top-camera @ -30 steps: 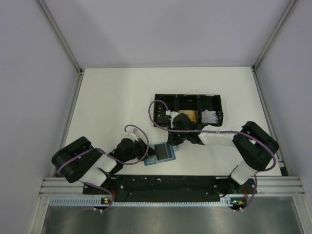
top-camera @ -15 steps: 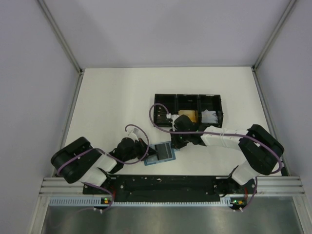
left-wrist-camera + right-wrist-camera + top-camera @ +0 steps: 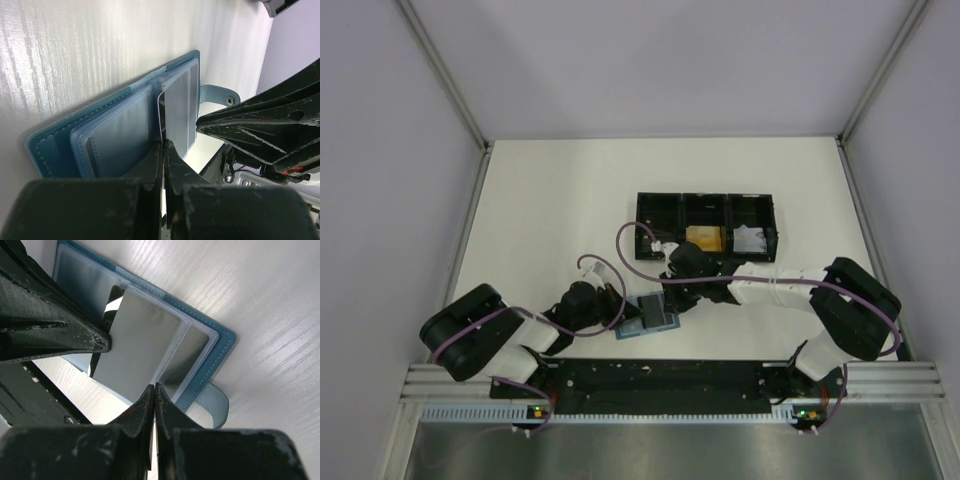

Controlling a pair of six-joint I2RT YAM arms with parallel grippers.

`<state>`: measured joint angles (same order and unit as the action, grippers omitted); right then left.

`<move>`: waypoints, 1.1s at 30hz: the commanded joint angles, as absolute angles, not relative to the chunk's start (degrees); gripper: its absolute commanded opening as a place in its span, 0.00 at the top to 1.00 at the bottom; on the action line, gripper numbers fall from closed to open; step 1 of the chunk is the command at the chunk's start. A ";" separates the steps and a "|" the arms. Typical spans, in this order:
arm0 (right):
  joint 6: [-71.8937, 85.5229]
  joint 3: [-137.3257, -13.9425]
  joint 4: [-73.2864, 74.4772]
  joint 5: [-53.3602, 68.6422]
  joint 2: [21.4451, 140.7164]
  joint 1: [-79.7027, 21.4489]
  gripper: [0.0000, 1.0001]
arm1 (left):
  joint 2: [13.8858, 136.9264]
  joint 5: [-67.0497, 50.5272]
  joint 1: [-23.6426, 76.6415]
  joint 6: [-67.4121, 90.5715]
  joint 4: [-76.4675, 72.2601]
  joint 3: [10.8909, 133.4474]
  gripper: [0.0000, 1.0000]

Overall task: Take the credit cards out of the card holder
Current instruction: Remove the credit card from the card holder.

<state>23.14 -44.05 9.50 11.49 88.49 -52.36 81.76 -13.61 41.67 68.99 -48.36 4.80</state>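
The teal-blue card holder [image 3: 632, 329] lies open on the table near the front edge, between both grippers. A dark glossy card [image 3: 656, 313] lies on its right leaf, partly out of a slot; it shows in the left wrist view [image 3: 176, 107] and in the right wrist view [image 3: 137, 345]. My left gripper [image 3: 163, 143] is shut, its tips on the holder's [image 3: 115, 130] near middle edge by the card's corner. My right gripper [image 3: 154, 386] is shut, its tips against the card's edge over the holder [image 3: 220, 345]. An orange-gold card [image 3: 703, 238] lies in the tray's middle compartment.
The long black three-compartment tray [image 3: 705, 206] stands behind the holder, with a white wad of paper [image 3: 750, 238] in its right compartment. The holder's strap with a snap [image 3: 220, 94] sticks out sideways. Both arms crowd around the holder near the front rail [image 3: 660, 375].
My right gripper has moved from the card holder's far edge a little toward the front rail. The left gripper and the holder have stayed about where they were.
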 commanded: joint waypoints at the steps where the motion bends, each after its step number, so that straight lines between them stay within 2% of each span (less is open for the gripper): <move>1: 22.76 -47.63 8.17 10.29 88.15 -52.91 1.00 | 81.04 -11.25 42.01 66.27 -42.72 4.83 1.00; 12: 22.68 -48.34 7.65 10.37 92.63 -52.91 1.00 | 80.42 -10.99 42.10 65.74 -41.40 5.19 1.00; 21: 21.36 -47.20 13.97 4.32 94.75 -52.91 1.00 | 79.19 -10.90 42.01 63.46 -39.47 5.71 1.00; 33: 20.39 -47.99 18.01 2.20 97.38 -52.82 1.00 | 69.79 -8.70 40.78 57.84 -24.53 7.73 0.98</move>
